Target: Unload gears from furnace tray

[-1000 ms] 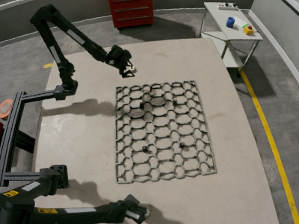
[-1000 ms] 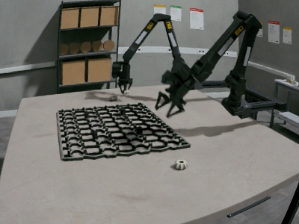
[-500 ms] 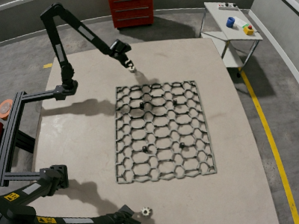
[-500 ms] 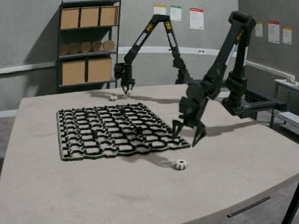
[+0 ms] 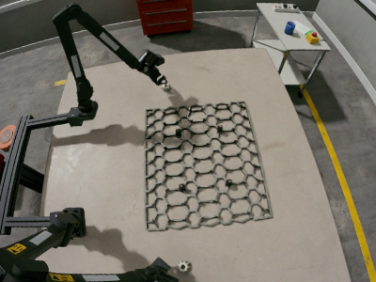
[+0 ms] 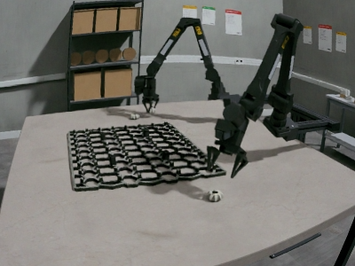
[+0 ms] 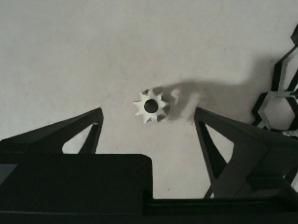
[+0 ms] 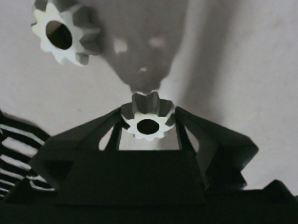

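Two gears (image 5: 165,87) (image 6: 215,196) (image 7: 151,105) and (image 5: 184,266) (image 6: 134,116) (image 8: 59,35) were seen on the table (image 5: 103,179) (image 6: 133,222) (image 7: 60,60) (image 8: 255,90), beside the furnace tray (image 5: 146,169) (image 6: 71,164) (image 7: 270,94) (image 8: 22,129). A third gear (image 6: 152,110) (image 8: 148,117) was gripped by the right gripper (image 6: 151,109) (image 8: 149,111). The left gripper (image 6: 225,170) (image 7: 148,112) was spread open above the first gear.

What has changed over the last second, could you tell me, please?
The left pincer has come down towards the near gear in the exterior view, fingers apart. The right pincer has shifted slightly away from the tray; a gear is between its fingers. The near gear and the tray stayed put.
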You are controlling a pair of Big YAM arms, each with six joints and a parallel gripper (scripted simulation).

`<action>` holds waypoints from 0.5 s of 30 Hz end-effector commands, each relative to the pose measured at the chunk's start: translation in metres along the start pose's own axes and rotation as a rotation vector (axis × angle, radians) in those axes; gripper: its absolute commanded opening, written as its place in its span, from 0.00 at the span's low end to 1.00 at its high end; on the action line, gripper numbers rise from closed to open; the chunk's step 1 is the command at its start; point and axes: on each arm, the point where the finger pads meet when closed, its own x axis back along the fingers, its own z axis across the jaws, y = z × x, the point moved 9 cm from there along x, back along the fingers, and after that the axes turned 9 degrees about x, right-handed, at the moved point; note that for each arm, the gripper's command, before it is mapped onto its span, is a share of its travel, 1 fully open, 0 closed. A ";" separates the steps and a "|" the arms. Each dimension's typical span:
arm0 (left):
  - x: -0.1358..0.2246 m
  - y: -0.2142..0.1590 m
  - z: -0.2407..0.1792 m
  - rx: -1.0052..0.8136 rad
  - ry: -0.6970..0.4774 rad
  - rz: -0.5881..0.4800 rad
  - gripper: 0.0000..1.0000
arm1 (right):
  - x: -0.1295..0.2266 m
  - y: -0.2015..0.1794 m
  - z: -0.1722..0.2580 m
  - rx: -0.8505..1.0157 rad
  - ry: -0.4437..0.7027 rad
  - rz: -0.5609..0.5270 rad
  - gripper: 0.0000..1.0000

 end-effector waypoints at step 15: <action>0.001 0.016 -0.005 0.006 -0.011 -0.041 1.00 | -0.029 0.013 0.001 0.007 0.008 -0.025 0.53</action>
